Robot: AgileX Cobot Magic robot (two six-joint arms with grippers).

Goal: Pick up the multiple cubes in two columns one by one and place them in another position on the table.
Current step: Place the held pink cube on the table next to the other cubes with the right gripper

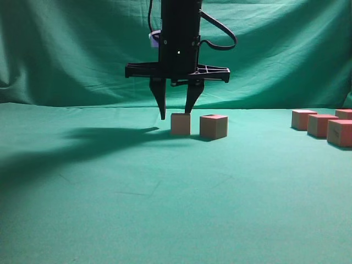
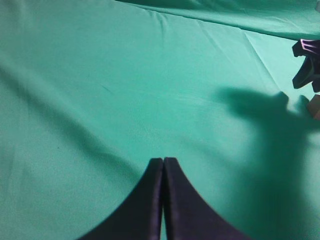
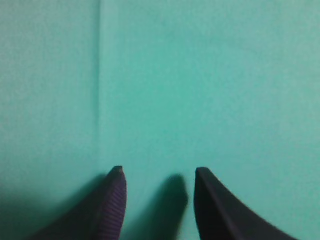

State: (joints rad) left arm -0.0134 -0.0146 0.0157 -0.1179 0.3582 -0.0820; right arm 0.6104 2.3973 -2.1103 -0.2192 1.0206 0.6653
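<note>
Two pinkish-red cubes stand side by side mid-table, one on the left [image 1: 180, 124] and one on the right [image 1: 213, 126]. My right gripper [image 1: 176, 115] hangs open just behind the left cube, fingertips about level with its top. Whether a finger touches it I cannot tell. In the right wrist view the right gripper [image 3: 157, 172] has only green cloth between its fingers. Several more cubes [image 1: 322, 125] sit grouped at the far right. My left gripper [image 2: 163, 160] is shut on nothing above bare table [image 2: 100, 100]; a cube's edge [image 2: 315, 106] shows at that view's right border.
The green cloth backdrop [image 1: 66, 49] hangs behind the table. The right arm casts a dark shadow [image 1: 104, 137] leftward across the cloth. Wide green cloth [image 1: 165, 209] stretches toward the front, and the left half bears no objects.
</note>
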